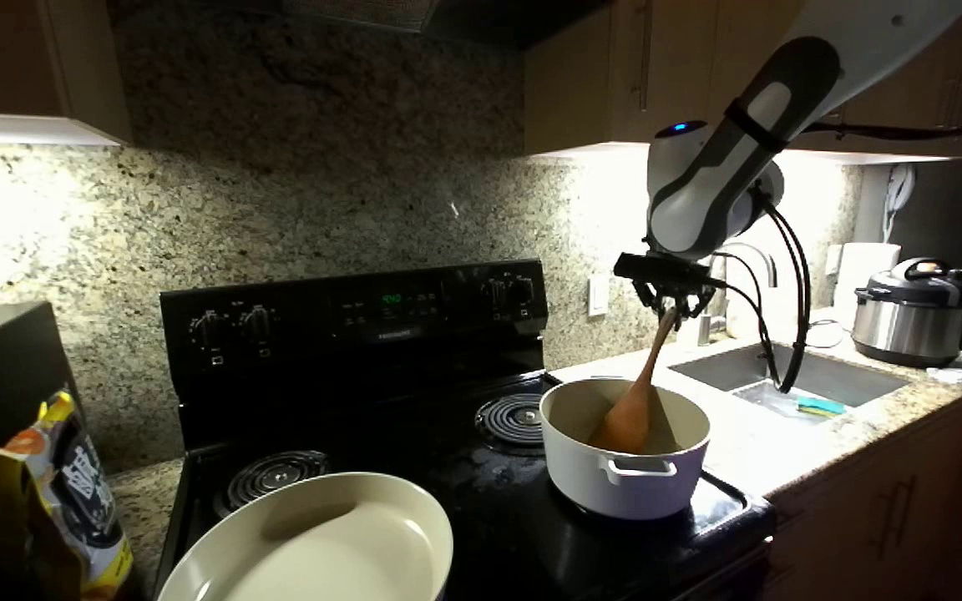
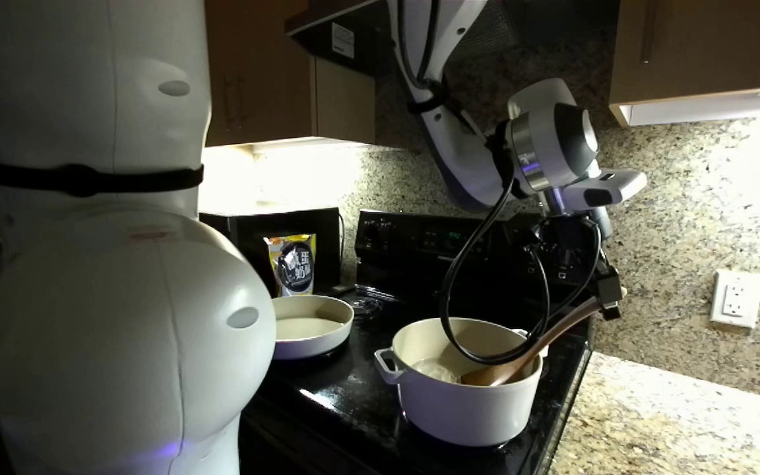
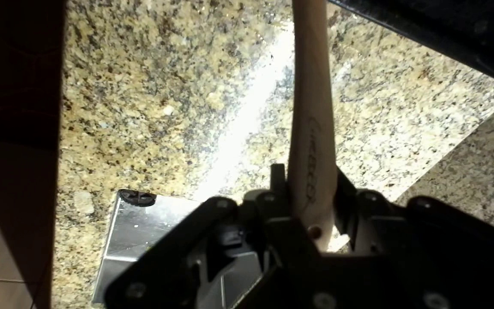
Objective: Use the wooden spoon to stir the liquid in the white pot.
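Black, jointed fingers grip a long-handled brown wooden spoon slanting into a round, smooth-walled white pot.

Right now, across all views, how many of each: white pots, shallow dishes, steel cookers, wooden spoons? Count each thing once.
White pot: 1
Shallow dish: 1
Steel cooker: 1
Wooden spoon, held in the gripper: 1
Total: 4

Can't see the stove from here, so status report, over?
Tool shut on wooden spoon. Spoon tilted head-down into white pot. Black cable loop hangs outside pot.
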Motion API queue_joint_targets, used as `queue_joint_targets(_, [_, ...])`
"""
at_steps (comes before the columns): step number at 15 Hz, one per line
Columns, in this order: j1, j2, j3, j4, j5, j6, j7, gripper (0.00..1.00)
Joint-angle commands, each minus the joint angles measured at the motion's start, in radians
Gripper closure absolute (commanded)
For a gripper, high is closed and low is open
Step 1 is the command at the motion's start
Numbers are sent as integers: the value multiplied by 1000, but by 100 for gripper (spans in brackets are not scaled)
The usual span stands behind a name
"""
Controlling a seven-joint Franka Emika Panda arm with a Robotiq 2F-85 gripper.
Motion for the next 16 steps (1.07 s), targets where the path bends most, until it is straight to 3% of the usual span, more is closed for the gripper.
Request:
queue_joint_targets(1, [1, -68, 12, -79, -79, 17, 51, 93])
queue_joint_targets(8, [25, -158, 99, -180, -71, 43, -12, 93])
queue_joint_targets(11, [35, -158, 134, -170, -46, 49, -19, 93])
queue_joint_targets(16, [15, -143, 135, -133, -1, 45, -12, 93])
